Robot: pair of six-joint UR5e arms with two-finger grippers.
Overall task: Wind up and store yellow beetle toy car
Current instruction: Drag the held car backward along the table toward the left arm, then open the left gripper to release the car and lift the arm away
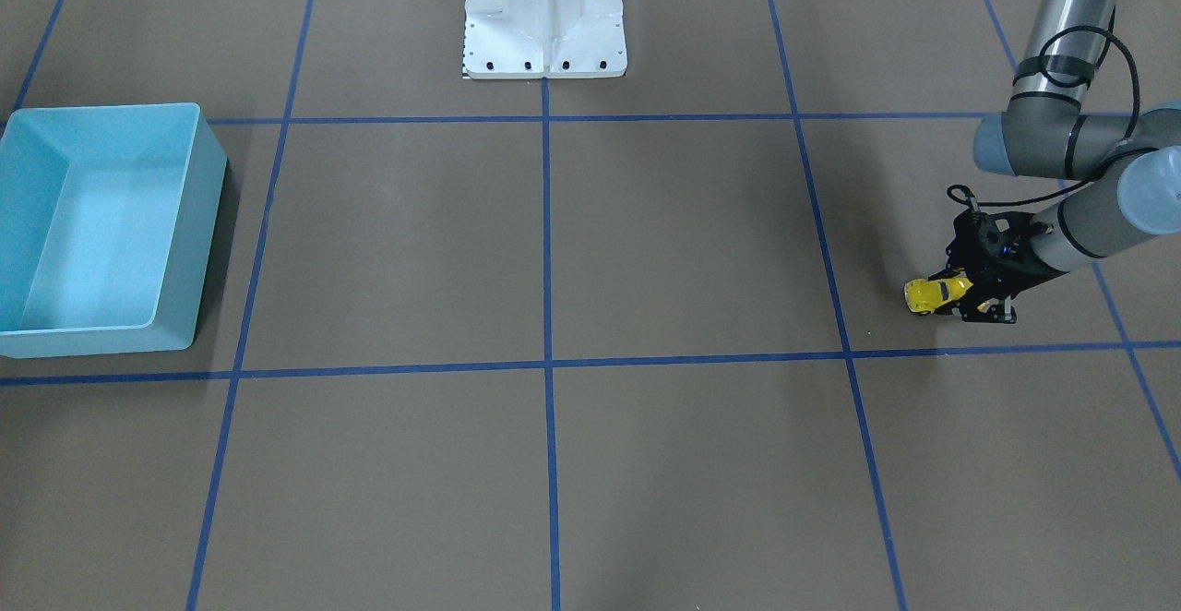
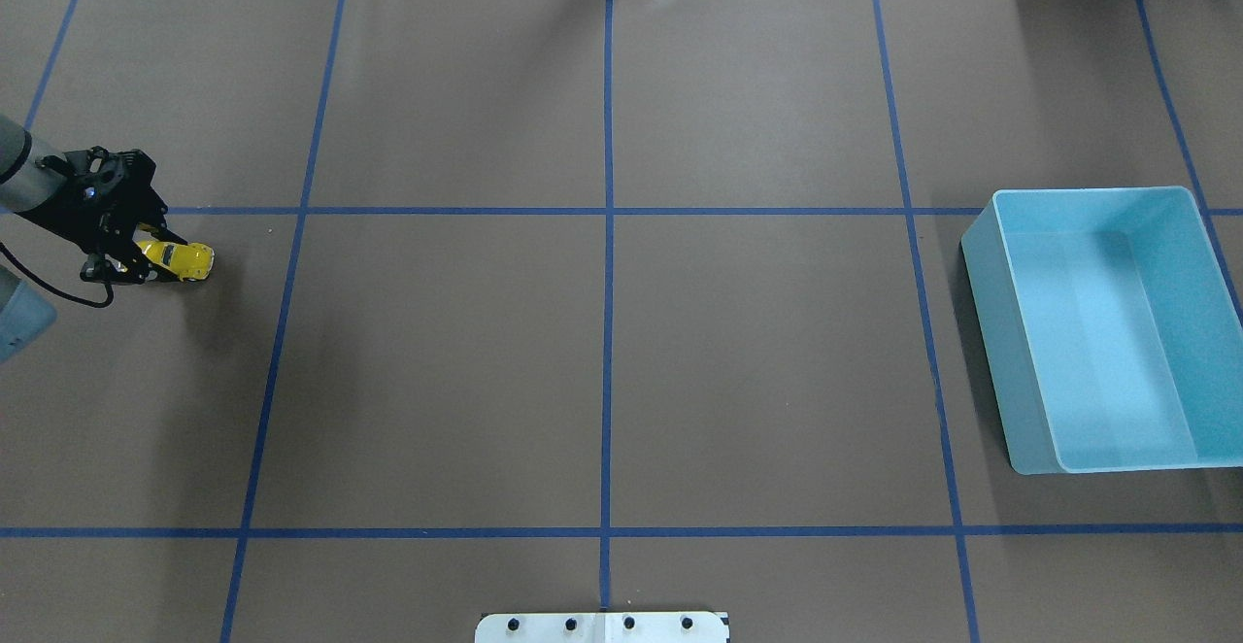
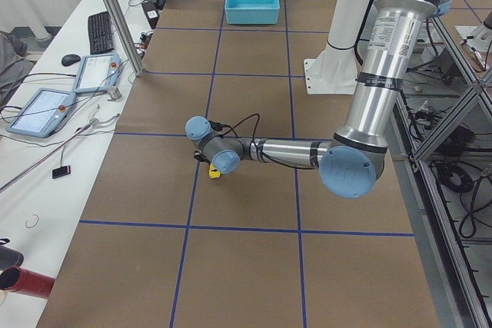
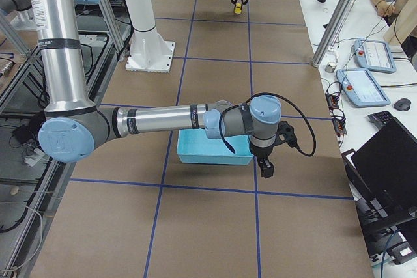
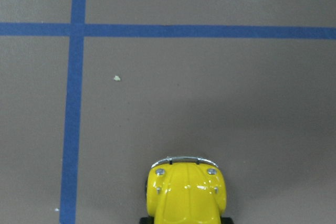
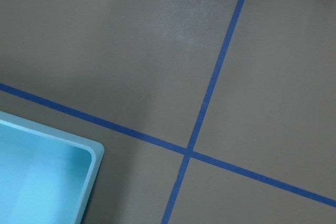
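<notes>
Yellow beetle toy car (image 2: 186, 260): being held low at table (image 2: 602, 352) far left end. Long axis lying along table length; nose pointing toward table centre, away from wrist.
Left gripper (image 2: 153, 256): pinching car's rear between fingers.
Light blue bin (image 2: 1010, 332): standing at far right end, showing only own bare bottom inside.
Right gripper (image 4: 266, 168): hanging just beside bin; finger spread cannot tell.

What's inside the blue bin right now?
Nothing visible: the bin shows only bare floor. The car is across the table, in the left gripper. Between views, no corner is hidden.
</notes>
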